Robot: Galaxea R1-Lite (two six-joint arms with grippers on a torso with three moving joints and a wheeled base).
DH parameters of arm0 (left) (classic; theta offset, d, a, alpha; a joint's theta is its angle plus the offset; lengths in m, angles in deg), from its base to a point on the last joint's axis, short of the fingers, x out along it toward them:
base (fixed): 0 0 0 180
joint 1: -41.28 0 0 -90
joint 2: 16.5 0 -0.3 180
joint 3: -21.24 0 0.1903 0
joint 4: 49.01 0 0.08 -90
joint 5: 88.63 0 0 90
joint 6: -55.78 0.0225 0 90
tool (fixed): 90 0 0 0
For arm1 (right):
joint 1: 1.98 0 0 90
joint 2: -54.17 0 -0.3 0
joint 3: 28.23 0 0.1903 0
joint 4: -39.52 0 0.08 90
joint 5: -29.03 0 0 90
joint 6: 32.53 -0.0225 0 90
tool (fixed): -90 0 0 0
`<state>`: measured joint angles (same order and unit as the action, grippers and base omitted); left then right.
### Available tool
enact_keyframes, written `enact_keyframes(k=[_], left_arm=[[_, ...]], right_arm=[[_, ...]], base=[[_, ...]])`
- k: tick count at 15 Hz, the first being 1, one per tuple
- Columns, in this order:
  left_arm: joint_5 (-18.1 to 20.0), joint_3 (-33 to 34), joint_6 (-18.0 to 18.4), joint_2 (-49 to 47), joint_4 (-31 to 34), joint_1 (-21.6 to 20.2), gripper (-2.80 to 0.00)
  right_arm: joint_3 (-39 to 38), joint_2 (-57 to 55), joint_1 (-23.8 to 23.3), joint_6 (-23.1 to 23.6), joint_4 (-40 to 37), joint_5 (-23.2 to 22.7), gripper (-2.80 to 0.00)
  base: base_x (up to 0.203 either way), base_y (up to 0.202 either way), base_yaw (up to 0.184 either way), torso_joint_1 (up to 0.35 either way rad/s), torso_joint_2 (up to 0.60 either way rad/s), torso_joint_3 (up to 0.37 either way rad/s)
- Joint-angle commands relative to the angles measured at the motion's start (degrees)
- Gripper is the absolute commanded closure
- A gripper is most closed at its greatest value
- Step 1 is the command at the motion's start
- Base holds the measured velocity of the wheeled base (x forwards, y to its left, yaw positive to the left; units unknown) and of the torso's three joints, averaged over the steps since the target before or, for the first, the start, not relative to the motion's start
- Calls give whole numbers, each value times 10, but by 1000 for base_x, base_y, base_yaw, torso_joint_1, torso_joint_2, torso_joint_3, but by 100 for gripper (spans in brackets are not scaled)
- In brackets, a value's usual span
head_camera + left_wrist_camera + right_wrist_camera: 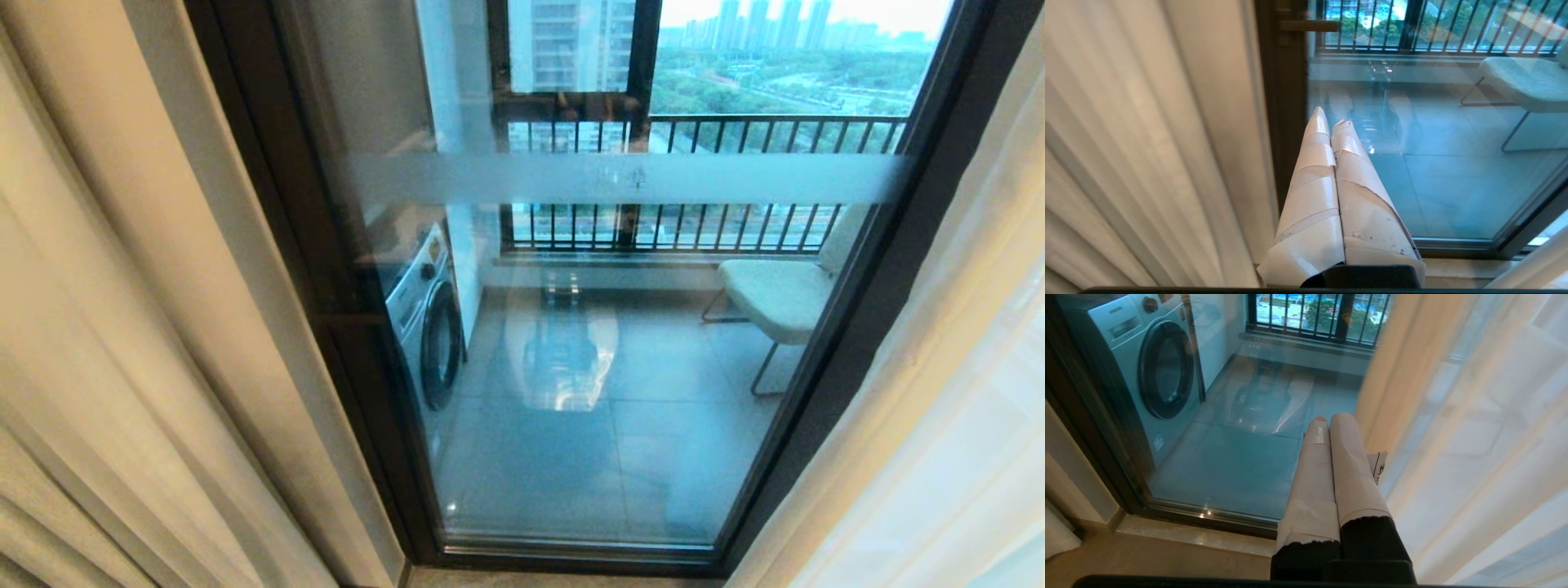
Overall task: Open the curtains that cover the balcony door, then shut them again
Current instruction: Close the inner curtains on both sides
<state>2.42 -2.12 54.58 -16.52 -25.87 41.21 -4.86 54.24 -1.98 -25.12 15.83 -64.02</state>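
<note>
The curtains (147,343) are hanging drawn apart to either side of the balcony door (620,351), leaving its glass uncovered. On the left, the heavy cream-beige woven drape is falling in deep, soft vertical pleats against the door's left frame edge. On the right, the thin white sheer (939,408) is letting light glow through its gauzy folds along the right frame edge.

The door is showing as a tall smooth glass pane set in a thick dark brown-black metal frame, with a frosted horizontal band (620,180) running across it. Behind the glass, a rounded white washing machine (429,327) with a circular dark porthole is standing on the grey tiled balcony floor, and a pale padded chair (784,298) on thin metal legs is sitting opposite, below slim black railing bars (775,135).

The left gripper (1331,116) is pointing at the glass just beside the beige drape, its two tapered fingers, wrapped in wrinkled white tape, pressed together and holding nothing. The right gripper (1329,420) is sitting just beside the sheer, its smooth tape-wrapped fingers likewise pressed together and empty.
</note>
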Motion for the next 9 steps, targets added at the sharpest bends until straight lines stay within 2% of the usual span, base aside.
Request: enact_keyframes(k=[1,9], left_arm=[[0,0,0,0,0,0,0],[0,0,0,0,0,0,0]], right_arm=[[0,-1,0,1,0,0,0],[0,-1,0,1,0,0,0]], base=[[0,187,1,2,-1,4],[0,190,0,2,2,2]])
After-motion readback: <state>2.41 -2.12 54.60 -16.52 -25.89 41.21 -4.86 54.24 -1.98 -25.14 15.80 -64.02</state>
